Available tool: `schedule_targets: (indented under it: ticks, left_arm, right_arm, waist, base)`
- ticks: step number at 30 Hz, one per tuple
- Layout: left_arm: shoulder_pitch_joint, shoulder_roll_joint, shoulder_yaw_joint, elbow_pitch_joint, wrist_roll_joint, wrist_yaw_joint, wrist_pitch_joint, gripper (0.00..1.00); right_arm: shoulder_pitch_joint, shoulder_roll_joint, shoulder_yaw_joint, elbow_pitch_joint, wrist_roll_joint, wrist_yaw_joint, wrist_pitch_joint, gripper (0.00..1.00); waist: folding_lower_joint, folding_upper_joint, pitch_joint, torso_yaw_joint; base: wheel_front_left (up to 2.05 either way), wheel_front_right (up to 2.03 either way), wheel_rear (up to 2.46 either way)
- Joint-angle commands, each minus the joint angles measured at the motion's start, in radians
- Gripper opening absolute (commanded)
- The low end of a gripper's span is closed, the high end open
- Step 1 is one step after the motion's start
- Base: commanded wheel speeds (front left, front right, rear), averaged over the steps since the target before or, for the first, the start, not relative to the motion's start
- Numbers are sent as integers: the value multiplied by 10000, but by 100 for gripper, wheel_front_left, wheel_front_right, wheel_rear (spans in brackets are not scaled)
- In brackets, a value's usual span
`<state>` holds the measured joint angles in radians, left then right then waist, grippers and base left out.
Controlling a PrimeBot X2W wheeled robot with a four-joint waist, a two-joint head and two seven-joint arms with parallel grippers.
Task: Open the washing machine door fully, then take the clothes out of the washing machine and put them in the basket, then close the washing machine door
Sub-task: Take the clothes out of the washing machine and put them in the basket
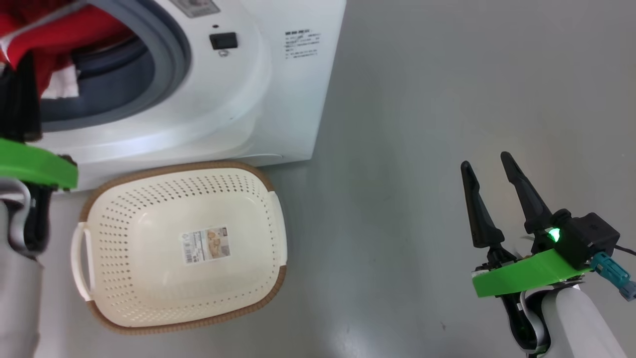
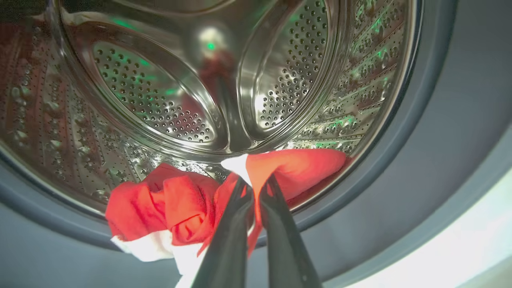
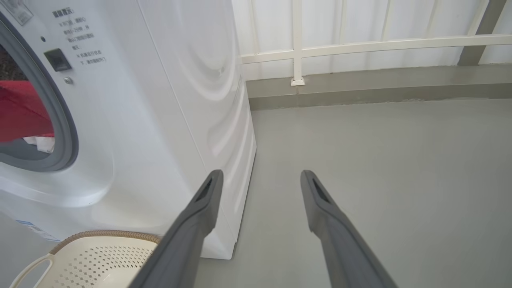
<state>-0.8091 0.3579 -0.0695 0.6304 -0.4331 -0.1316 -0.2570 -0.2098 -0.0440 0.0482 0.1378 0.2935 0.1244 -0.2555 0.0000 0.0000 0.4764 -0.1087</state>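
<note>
Clothes (image 2: 176, 204), red w/ white trim, spill over the front lip of the washing machine (image 1: 278, 99) drum (image 2: 160, 100), where we see the left gripper (image 2: 256, 182) pinched tight on a fold of the fabric. Basket (image 1: 149, 209) sits on the floor (image 1: 422, 124) just beside the machine's front bottom edge, its paper label (image 1: 206, 244) showing. Right gripper (image 1: 485, 160) hangs well apart, over the floor's right side, fingers spread wide.

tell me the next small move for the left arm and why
Probably draw the left gripper back out of the drum: it is shut on the clothes at its mouth, and the basket stands empty in front of the washing machine.
</note>
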Motion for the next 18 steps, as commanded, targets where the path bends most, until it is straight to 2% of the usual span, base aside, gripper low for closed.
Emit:
schedule_targets:
  ticks: [1,4,10,18]
  left_arm:
    - [493,217,720,-693,310,12,-48,0]
    - [863,-2,1082,-1137,563,11,-48,0]
    - [2099,-849,2181,-2658,855,11,-48,0]
    - [3446,-1655,2671,-4902,1101,10,-48,0]
  right_arm:
    - [197,-62,157,-171,-44,63,-63,100]
    - [235,-62,114,-161,-43,63,-63,100]
    - [387,-62,19,-109,-35,63,-63,100]
    - [497,-62,-77,-71,-124,63,-63,100]
  waist:
    - [0,0,-329,303]
    - [0,0,-395,397]
    - [0,0,-645,638]
    - [0,0,-780,925]
  base:
    - [0,0,0]
    - [0,0,0]
    - [0,0,0]
    - [0,0,0]
